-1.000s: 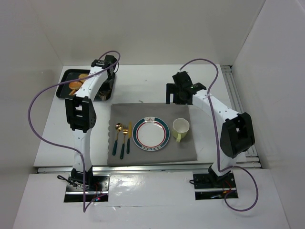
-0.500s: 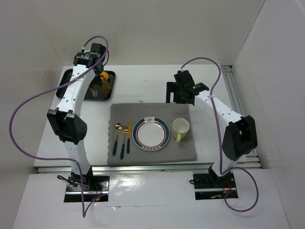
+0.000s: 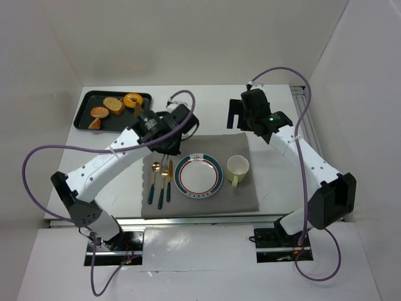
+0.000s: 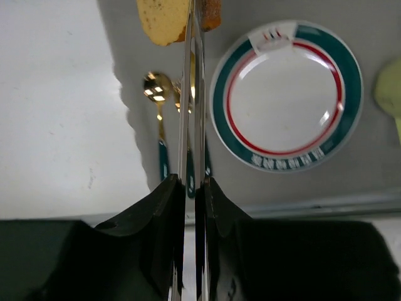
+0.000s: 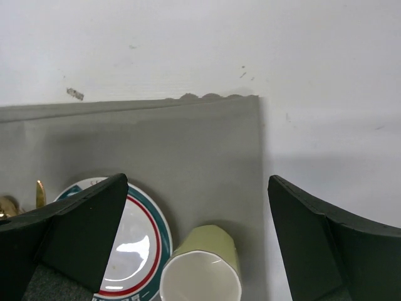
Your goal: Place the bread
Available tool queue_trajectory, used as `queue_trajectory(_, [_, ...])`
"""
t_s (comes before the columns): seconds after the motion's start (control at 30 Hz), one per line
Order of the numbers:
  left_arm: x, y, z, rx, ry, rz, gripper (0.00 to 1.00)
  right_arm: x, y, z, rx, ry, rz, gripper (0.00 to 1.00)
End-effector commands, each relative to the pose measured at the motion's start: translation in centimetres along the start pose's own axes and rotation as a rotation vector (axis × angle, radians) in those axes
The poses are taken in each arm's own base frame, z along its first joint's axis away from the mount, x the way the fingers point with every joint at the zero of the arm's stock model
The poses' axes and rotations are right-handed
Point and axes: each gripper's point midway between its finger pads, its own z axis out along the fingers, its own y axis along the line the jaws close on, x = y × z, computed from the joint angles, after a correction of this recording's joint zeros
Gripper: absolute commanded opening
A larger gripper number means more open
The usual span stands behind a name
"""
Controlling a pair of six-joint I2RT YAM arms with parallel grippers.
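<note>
The left gripper is pinched narrow on a slice of bread, holding it over the far left corner of the grey mat, near the plate. The right gripper hangs wide over the mat's far edge.

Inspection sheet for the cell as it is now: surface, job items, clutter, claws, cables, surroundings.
Surface: white table, gray mat lying flat.
Job's things: one bread slice in the left claw, over the mat, short of the bare plate; more slices on the black tray.
Clutter: doughnut on the tray; cup and cutlery on the mat.
Claws: left claw shut on the bread slice; right claw open, holding nothing.
Cables: purple left cable and right cable, touching no tableware.
Surroundings: white walls; nothing else seen.
</note>
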Motion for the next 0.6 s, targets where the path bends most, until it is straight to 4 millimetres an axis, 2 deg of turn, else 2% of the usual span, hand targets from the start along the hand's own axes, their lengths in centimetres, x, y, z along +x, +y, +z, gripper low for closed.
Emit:
queue_trajectory(0.0, [2.7,-1.8,-2.6,0.061,0.02,-0.096,0.0,-0.6,-2.3,-1.2,0.075,-0.044,0.0,1.0])
queue_trajectory(0.07, [4.3,-4.0,-3.5,0.113,0.042,-0.098,0.0,-0.9,-2.9,-1.7,0.086,-0.061,0.01,1.0])
queue_trajectory(0.23, [8.5,-8.5,-2.9,0.124,0.132,-0.013,0.0,-1.5,-3.5,-2.7,0.095,-0.084,0.013,1.0])
queue_trajectory(0.3, [9.3,-9.3,-2.4,0.12,0.155,-0.004,0.0,-1.0,-3.7,-2.5,0.101,-0.067,-0.002,1.0])
queue_trajectory(0.37, [10.1,-10.6,-2.0,0.142,0.182,-0.006,0.0,-0.7,-4.1,-2.7,0.111,-0.069,-0.002,1.0])
queue_trajectory(0.43, [10.1,-12.2,-1.5,0.186,0.181,-0.025,0.0,-0.7,-4.6,-3.1,0.116,-0.075,0.005,1.0])
queue_trajectory(0.53, [11.1,-13.9,-0.5,0.223,0.222,-0.004,0.0,-0.7,-4.4,-3.3,0.096,-0.093,0.012,1.0])
queue_trajectory(0.57, [11.3,-14.3,-0.3,0.224,0.232,0.009,0.05,-0.3,-4.8,-3.1,0.107,-0.084,0.014,1.0])
